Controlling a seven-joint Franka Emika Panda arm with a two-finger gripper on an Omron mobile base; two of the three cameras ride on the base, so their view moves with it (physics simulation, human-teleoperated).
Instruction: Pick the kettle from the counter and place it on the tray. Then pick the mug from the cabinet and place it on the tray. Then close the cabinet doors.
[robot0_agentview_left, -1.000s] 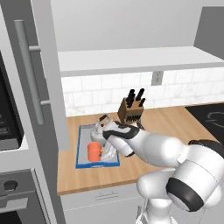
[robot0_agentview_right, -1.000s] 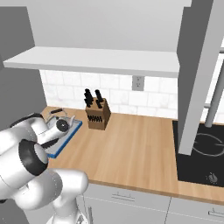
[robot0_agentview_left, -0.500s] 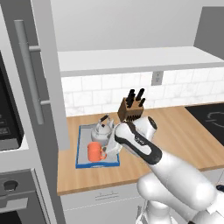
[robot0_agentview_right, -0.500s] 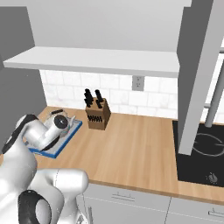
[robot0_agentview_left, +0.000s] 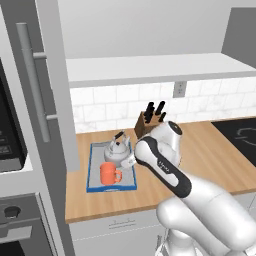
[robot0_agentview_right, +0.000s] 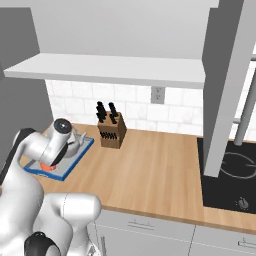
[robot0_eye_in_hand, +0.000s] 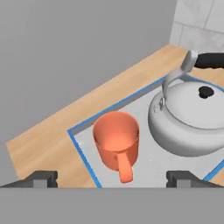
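Note:
The orange mug (robot0_agentview_left: 108, 174) (robot0_eye_in_hand: 116, 136) stands upright on the blue-rimmed grey tray (robot0_agentview_left: 93, 175) (robot0_eye_in_hand: 151, 164), its handle facing my hand. Right beside it on the tray sits the silver kettle (robot0_agentview_left: 116, 148) (robot0_eye_in_hand: 191, 119) with its black handle. My gripper (robot0_agentview_left: 129, 161) (robot0_eye_in_hand: 113, 180) is open, hovering just off the mug's handle side with nothing between the fingertips (robot0_eye_in_hand: 41, 178). The tray (robot0_agentview_right: 61, 162) rests on the wooden counter (robot0_agentview_left: 210, 155). Both cabinet doors stand open: the left door (robot0_agentview_left: 52, 75) and the right door (robot0_agentview_right: 225, 85). The cabinet shelf (robot0_agentview_left: 150, 67) is bare.
A knife block (robot0_agentview_left: 149, 121) (robot0_agentview_right: 111, 131) stands near the tiled wall to the right of the tray. The black stovetop (robot0_agentview_right: 230, 175) lies at the counter's right end. The oven column (robot0_agentview_left: 10, 150) rises at the left, close to the open left door's bar handle (robot0_agentview_left: 32, 80).
The gripper has let go of the mug on the tray and drawn back up and to the right; the mug stays beside the kettle.

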